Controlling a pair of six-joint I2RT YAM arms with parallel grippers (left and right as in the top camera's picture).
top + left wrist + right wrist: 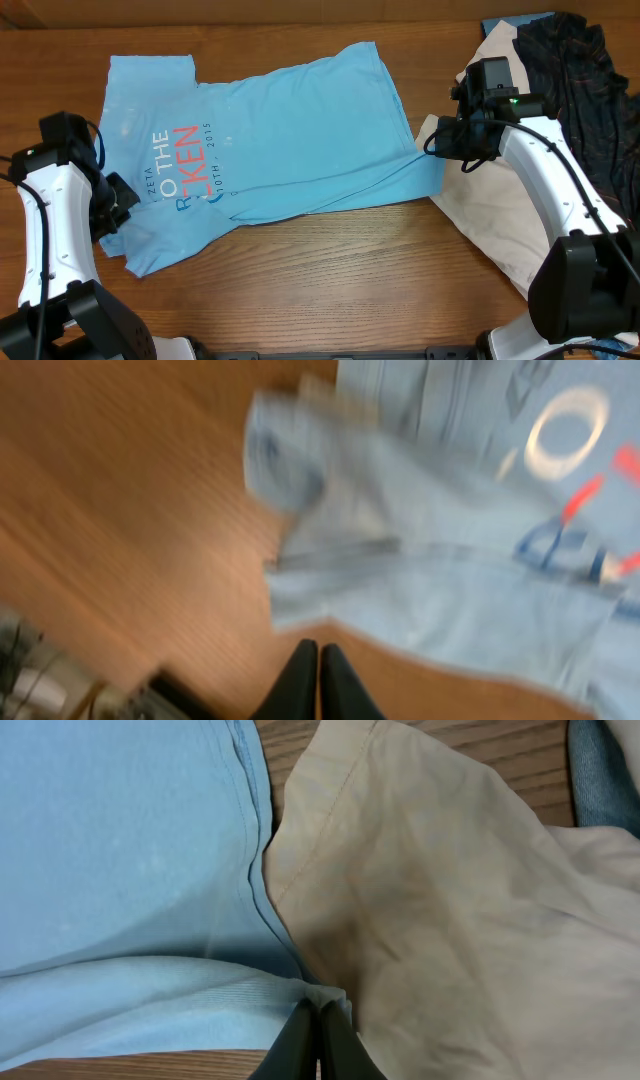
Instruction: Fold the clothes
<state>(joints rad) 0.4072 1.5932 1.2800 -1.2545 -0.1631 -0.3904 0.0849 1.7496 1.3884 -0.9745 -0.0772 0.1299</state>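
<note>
The left pincer (pixel 318 655) sits at the left edge of the frame, clenched on nothing, its tips over the T-shirt's lower sleeve. The light blue T-shirt (pixel 290 130) lies flat across the middle. Its long axis runs left to right, with the sleeves and lettering (pixel 185 165) to the left and the hem to the right. At centre right, the right pincer (pixel 318 1015) is clamped on the hem corner, which overlaps a cream garment (pixel 450 900). A black garment (pixel 590 90) is heaped in the upper right corner.
</note>
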